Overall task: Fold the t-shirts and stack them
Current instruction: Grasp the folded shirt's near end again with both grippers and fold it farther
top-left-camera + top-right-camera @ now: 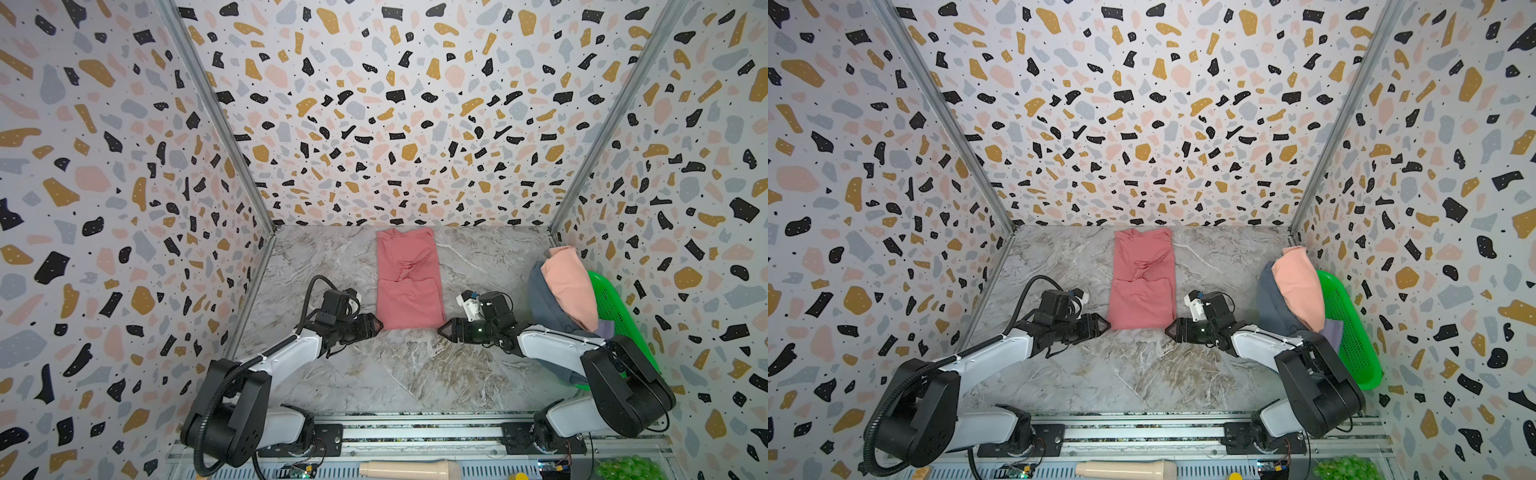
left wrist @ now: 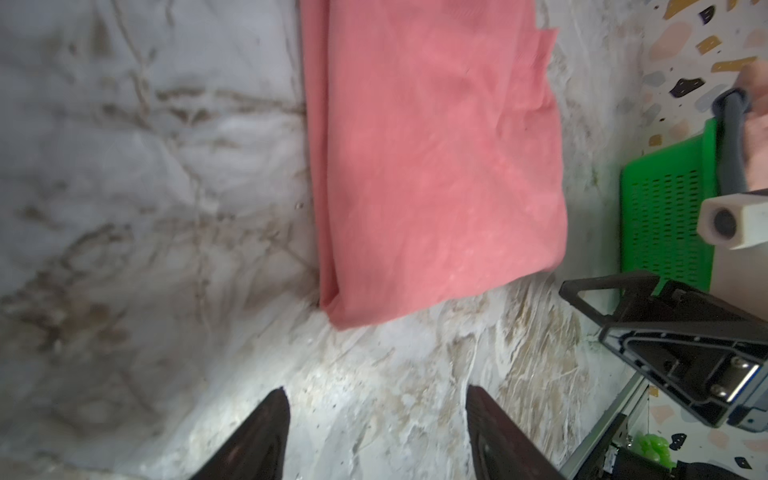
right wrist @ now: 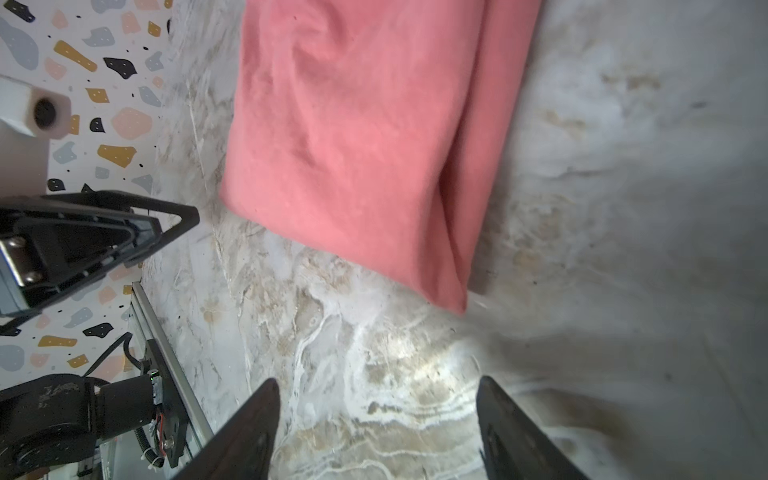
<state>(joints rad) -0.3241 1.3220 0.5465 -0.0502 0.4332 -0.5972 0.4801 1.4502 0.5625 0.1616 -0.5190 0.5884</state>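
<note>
Marble table [image 1: 399, 374], speckled walls [image 1: 374, 104] all round. One folded red shirt [image 1: 409, 282] lies flat between the two tips, near corners just beside each. Left pincer [image 1: 379, 326] and right pincer [image 1: 440, 331] both gape wide, empty. Behind the right pincer, one green basket [image 1: 611, 307] holds three more: peach shirt [image 1: 569, 282], blue-grey shirt [image 1: 544, 303] and lavender shirt [image 1: 607, 328], partly blocked by the right arm [image 1: 557, 345].

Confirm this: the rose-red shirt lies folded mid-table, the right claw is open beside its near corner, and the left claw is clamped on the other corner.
Not quite. The left claw is open too, holding nothing: the left wrist view shows bare table between its jaws, short of the rose-red shirt. The rest stands.
</note>
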